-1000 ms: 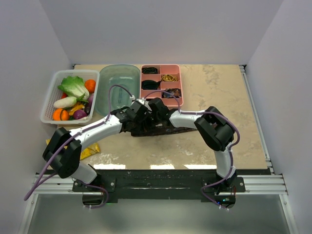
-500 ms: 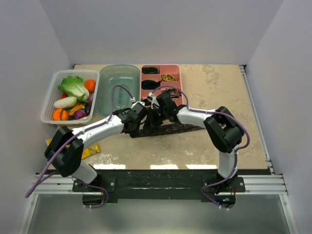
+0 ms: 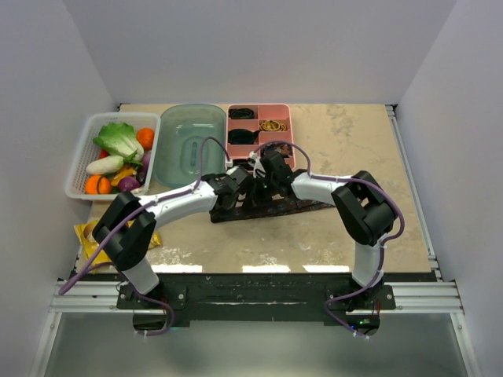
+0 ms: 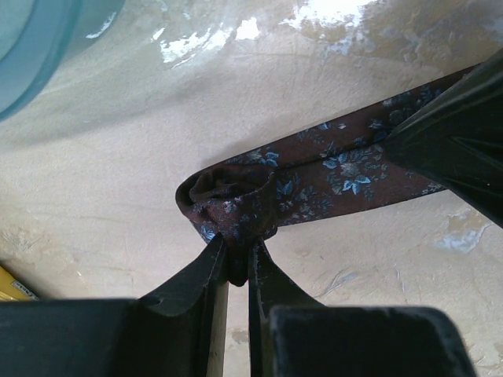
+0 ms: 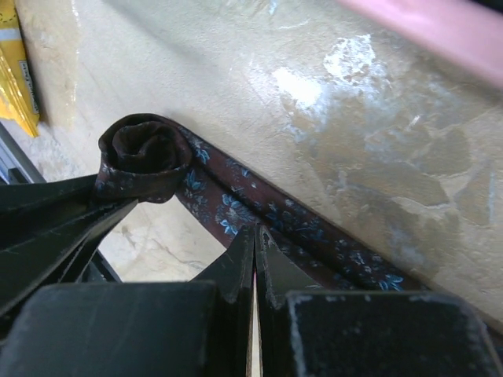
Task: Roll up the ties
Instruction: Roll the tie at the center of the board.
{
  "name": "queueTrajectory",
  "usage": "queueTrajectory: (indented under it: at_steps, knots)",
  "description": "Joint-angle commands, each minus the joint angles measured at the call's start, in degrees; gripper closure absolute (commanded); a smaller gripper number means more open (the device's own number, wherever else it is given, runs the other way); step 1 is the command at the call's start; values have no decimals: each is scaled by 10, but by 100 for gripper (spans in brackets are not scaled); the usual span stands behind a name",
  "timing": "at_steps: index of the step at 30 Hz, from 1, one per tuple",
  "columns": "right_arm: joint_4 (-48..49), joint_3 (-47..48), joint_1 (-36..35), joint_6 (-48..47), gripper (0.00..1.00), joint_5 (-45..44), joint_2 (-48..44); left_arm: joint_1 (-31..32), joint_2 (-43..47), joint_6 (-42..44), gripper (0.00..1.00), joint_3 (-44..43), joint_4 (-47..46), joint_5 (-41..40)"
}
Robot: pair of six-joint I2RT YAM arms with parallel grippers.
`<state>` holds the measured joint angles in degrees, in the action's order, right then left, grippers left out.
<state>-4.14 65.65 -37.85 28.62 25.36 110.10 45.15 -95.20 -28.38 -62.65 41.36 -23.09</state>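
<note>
A beige marbled table (image 3: pixel 354 157) fills the space between plain white walls. Along its far left side stand a white basket (image 3: pixel 78 161) of toy vegetables, a translucent teal tub (image 3: pixel 191 141) and a pink compartment tray (image 3: pixel 289 126) that holds black rolled ties (image 3: pixel 242 136) in some of its sections. A yellow packet (image 3: pixel 90 239) lies near the left arm's base. The maroon tie (image 4: pixel 330 169), printed with small blue flowers, lies across the middle of the table just in front of the tray, stretching from centre toward the right. Its left end is wound into a small tight roll (image 4: pixel 228 200), and the rest runs flat along the surface. The left gripper (image 4: pixel 238 255) is clamped on this roll, its two dark fingers pinching the fabric at the roll's lower edge with only a narrow gap between them. The right gripper (image 5: pixel 255 236) is fully clenched and holds nothing, its fingertips pressed together into one point. That point sits at the near edge of the flat strip, just beside the roll; whether it presses down on the fabric I cannot tell. In the overhead view both arms reach inward and their wrists meet close together over the tie's rolled end.
</note>
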Motion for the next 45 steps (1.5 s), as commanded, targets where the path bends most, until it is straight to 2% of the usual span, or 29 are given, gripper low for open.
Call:
queueTrajectory:
  at_steps: [1, 6, 10, 17, 21, 25, 28, 45]
  knots:
    - [-2, -9, 1, -12, 100, -6, -33, 11, -23, -12, 100, -36, 16, -7]
    - [3, -12, 2, -10, 100, -3, -28, 21, -46, -15, 100, -56, 18, -4]
    - [4, -15, 1, -12, 100, -1, -24, 22, -63, -17, 96, -67, 18, 5]
    - [6, -19, 1, -11, 100, -1, -17, 24, -81, -13, 83, -87, 18, 25]
    - [5, -18, 1, -13, 100, -3, -15, 24, -79, -7, 79, -88, 15, 38]
    - [2, -17, 2, -16, 100, -8, -15, 24, -79, -7, 65, -89, 12, 47]
    - [2, -17, 1, -16, 100, -11, -11, 24, -77, -5, 59, -90, 8, 53]
    - [-3, -22, 1, -22, 100, -22, -12, 25, -50, -11, 60, -104, -11, 82]
